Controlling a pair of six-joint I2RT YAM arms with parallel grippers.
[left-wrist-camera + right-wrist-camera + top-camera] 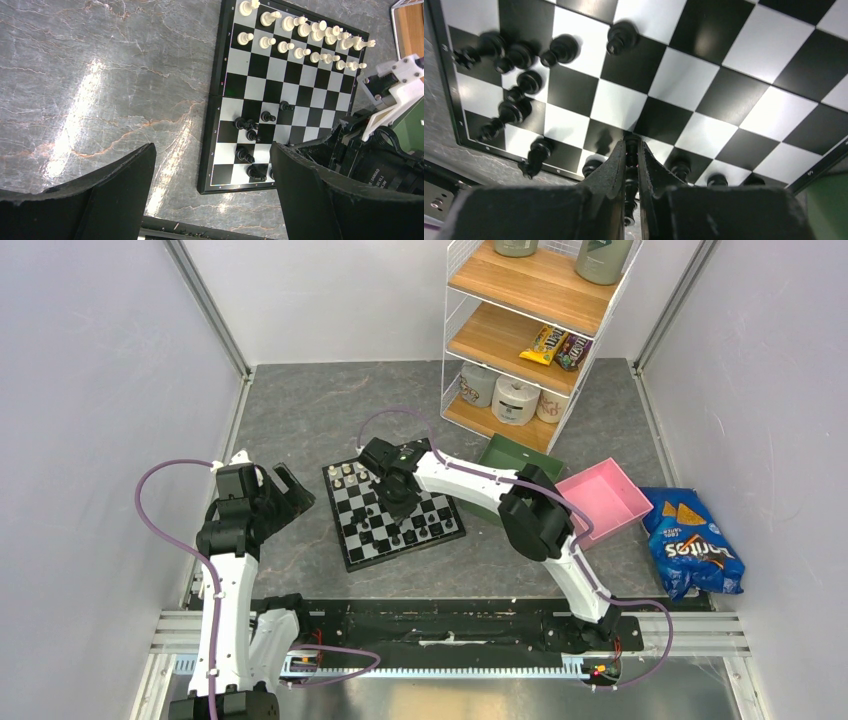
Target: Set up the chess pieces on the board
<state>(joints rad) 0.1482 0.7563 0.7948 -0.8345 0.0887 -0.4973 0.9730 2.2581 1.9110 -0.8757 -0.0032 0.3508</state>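
Found cream-white pieces (pixel 286 47) ranked in two rows at far side of the board (pixel 256 88); judged half done. Found some black pieces (pixel 245 123) clustered, unranked. Saw right gripper (pixel 631 150) clamped on a black piece (pixel 631 167) above near squares, left gripper (pixel 212 150) spread wide beside board.

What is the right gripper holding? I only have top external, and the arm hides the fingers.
Observer: In the right wrist view, the right gripper is shut on a black piece, which is upright between its fingers.
Operator: Is the white side set?
Observer: In the left wrist view, the white pieces stand in two rows along one end of the board.
Operator: And the black side?
Observer: In the same view, some of the other black pieces sit in a loose cluster at the opposite end and are not yet in rows.
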